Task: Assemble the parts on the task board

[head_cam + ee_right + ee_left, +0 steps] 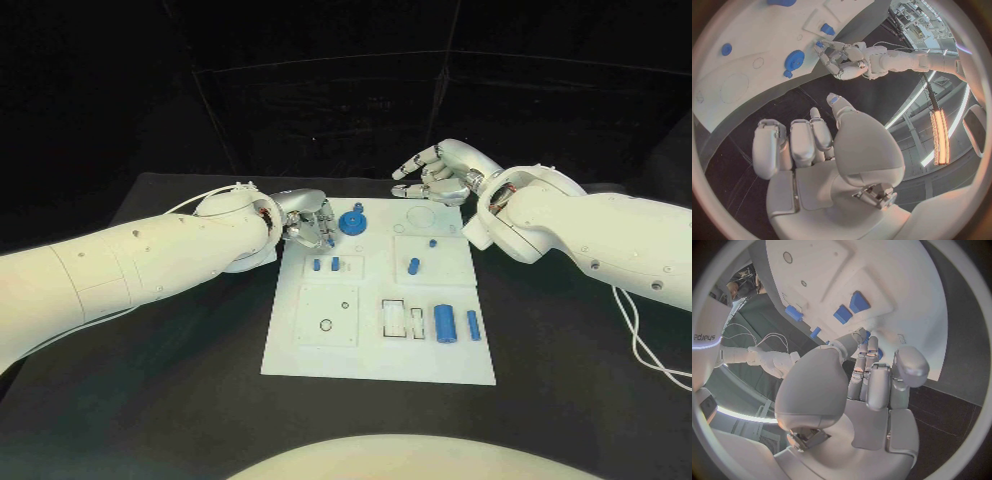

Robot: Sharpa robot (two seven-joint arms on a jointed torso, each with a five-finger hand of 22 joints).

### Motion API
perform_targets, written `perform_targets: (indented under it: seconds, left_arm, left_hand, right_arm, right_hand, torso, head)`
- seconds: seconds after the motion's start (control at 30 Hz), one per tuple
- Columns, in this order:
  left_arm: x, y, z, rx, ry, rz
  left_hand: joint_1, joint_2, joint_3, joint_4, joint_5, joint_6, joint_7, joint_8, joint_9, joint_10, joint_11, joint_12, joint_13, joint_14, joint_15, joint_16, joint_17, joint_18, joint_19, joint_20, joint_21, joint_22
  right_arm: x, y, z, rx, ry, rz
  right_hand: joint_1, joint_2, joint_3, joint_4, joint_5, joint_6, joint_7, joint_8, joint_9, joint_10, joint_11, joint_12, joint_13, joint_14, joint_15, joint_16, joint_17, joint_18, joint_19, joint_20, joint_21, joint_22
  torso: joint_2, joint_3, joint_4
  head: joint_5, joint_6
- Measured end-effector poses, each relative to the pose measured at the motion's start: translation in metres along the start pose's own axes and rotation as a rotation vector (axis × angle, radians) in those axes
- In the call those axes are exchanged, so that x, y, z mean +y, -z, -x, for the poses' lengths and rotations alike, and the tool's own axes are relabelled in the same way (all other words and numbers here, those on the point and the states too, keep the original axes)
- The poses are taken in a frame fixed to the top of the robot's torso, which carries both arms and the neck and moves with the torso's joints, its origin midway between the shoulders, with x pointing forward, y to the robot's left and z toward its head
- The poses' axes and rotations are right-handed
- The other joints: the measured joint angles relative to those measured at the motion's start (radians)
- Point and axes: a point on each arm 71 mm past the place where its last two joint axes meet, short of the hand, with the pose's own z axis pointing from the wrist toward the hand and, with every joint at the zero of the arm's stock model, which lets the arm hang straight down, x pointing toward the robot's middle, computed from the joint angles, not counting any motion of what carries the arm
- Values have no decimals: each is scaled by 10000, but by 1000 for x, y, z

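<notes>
While head view hides it | left robot hand (870, 375) fingertips touch blue part (873, 352)

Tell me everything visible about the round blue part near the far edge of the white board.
The round blue part looks like a toothed gear wheel with a small knob on its far side. It lies flat on the task board near its far edge. The left hand is close beside it; I cannot tell whether they touch.

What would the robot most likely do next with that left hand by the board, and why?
Probably close its fingers on a small blue part near the board's far left edge. The left hand hangs over the task board there with nothing visibly held, while the right hand hovers beyond the far edge.
</notes>
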Motion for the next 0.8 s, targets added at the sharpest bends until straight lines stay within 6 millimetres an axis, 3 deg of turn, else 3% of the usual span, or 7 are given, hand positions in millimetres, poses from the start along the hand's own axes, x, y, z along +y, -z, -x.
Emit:
perform_targets:
  seconds: [0.6, 0.8]
  left_arm:
    - [-1, -1, -1, 98, 24, 4]
    - [0, -2, -3, 201, 31, 99]
  left_hand:
    - [-63, -63, 29, -28, -2, -54, 53, -92, -46, -4, 5, -174, 0, 0, 0, 0, -56, 0, 0, 0, 0, -3]
    - [-278, -276, 29, -28, 0, -362, 249, -417, -231, -244, 235, -517, -17, 16, 33, 0, -166, 0, 27, 44, 0, -48]
  right_arm:
    - [0, 0, 0, 1, -1, 3]
    - [0, 0, 0, -3, 1, -2]
  right_hand:
    - [0, 0, 0, 0, 0, 0, 0, 45, 0, 0, 0, 0, 0, 0, 0, 0, -1, 0, 0, 0, 0, 0]
    - [0, 0, 0, 0, 0, 0, 0, 44, 0, 0, 0, 0, -1, 0, 0, 0, -2, 0, 0, 0, 0, 0]
  torso:
    - [-3, -4, 10]
    - [-5, -2, 9]
  head:
    - [-14, -25]
    - [-10, -25]
